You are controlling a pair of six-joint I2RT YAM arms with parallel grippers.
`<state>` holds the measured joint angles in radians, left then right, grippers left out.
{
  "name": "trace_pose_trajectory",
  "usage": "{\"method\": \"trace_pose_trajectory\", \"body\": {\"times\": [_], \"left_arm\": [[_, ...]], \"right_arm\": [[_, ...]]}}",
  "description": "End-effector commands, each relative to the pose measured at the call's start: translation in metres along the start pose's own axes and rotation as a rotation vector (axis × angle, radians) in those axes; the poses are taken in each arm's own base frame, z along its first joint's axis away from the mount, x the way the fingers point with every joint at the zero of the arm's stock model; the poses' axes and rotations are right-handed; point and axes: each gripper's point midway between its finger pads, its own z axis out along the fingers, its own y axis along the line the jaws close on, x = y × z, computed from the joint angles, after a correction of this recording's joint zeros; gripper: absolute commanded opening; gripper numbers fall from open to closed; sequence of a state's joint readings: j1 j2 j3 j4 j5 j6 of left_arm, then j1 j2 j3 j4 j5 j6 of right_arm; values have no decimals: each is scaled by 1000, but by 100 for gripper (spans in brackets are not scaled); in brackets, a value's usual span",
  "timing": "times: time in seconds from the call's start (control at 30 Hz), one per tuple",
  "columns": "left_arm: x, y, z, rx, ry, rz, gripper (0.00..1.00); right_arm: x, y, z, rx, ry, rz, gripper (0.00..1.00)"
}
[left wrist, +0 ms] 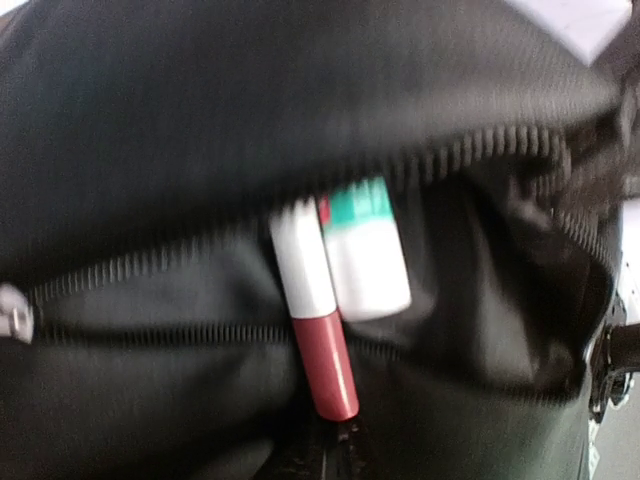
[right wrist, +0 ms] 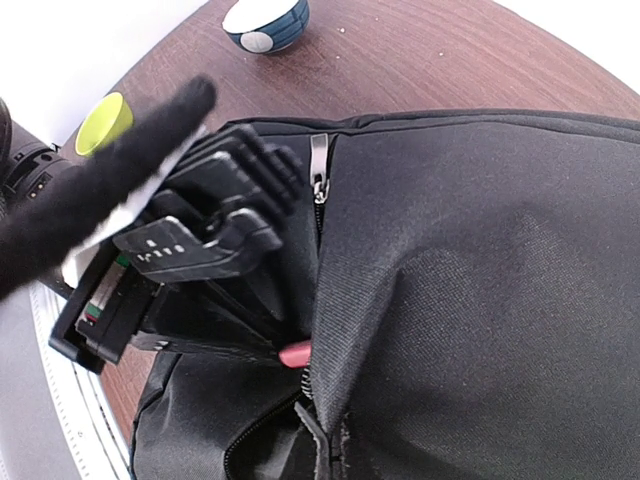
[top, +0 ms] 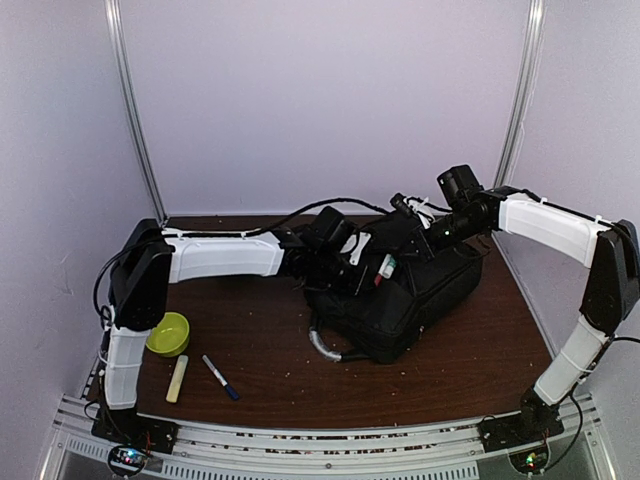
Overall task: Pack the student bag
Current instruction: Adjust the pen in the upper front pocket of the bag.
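A dark wood-grain table (top: pixel 480 350) is enclosed by pale, bare walls, with a slotted metal rail along its near edge. The student bag (top: pixel 440 290) is found at about 3 o'clock of the table's centre, its zip open. The left claw (right wrist: pixel 225 220) is pushed into the mouth and the right claw (top: pixel 408 222) is set at the bag's 12 o'clock edge; the left is nearly shut, though whether it is still closing cannot be told, and the right is shut. A red-capped marker (left wrist: pixel 312 320) is seen across the zip teeth, cap outside, beside a white and green item (left wrist: pixel 366 262). It is judged that the marker could slide out or be snagged, should the mouth sag. Specks are scattered over the table. A green bowl (top: pixel 168 334), a pale stick (top: pixel 177 378) and a blue pen (top: pixel 220 377) are noted at 8 o'clock.
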<state>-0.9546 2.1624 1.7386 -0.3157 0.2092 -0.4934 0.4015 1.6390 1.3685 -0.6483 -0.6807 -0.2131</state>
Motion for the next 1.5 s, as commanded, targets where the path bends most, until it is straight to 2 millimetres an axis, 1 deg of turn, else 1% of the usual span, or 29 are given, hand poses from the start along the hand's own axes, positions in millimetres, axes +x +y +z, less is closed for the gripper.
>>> {"method": "trace_pose_trajectory", "body": {"times": [0.0,0.17,0.23,0.37,0.5,0.53,0.6,0.63,0.7,0.8,0.87,0.93,1.03,1.17,1.3,1.37,1.43,1.47], "left_arm": [[-36,-1,7,-2,-107,25,7],[-69,-8,21,36,-197,17,5],[-78,-12,28,72,-221,1,5],[-87,-21,43,151,-244,-38,5],[-90,-42,46,309,-299,-49,7],[-93,-46,44,341,-325,-55,7],[-94,-40,43,341,-377,-88,9],[-93,-35,43,326,-401,-108,12],[-93,-36,38,347,-427,-112,18],[-95,-55,26,422,-417,-58,21],[-94,-60,13,423,-411,-26,21],[-87,-60,2,402,-391,-6,22],[-73,-52,-13,332,-344,7,23],[-47,-40,-27,260,-268,37,29],[-29,-29,-38,203,-227,65,28],[-26,-10,-39,99,-210,42,26],[-27,3,-40,58,-220,33,22],[-29,12,-39,18,-225,16,20]], "right_arm": [[-36,22,-14,-72,-123,-92,0],[-37,23,-13,-80,-124,-88,0],[-37,24,-13,-83,-125,-89,0],[-37,23,-13,-82,-124,-86,0],[-37,23,-11,-89,-126,-79,0],[-37,23,-10,-93,-125,-76,0],[-37,22,-9,-97,-123,-71,0],[-37,22,-9,-98,-121,-72,0],[-36,22,-9,-93,-119,-73,0],[-34,19,-9,-84,-116,-73,0],[-34,19,-9,-86,-117,-72,0],[-35,18,-10,-85,-120,-73,0],[-36,17,-11,-84,-123,-73,0],[-35,16,-12,-84,-123,-72,0],[-34,15,-11,-85,-119,-69,0],[-34,16,-11,-85,-121,-72,0],[-34,14,-11,-83,-119,-69,0],[-34,15,-11,-83,-120,-72,0]]}}
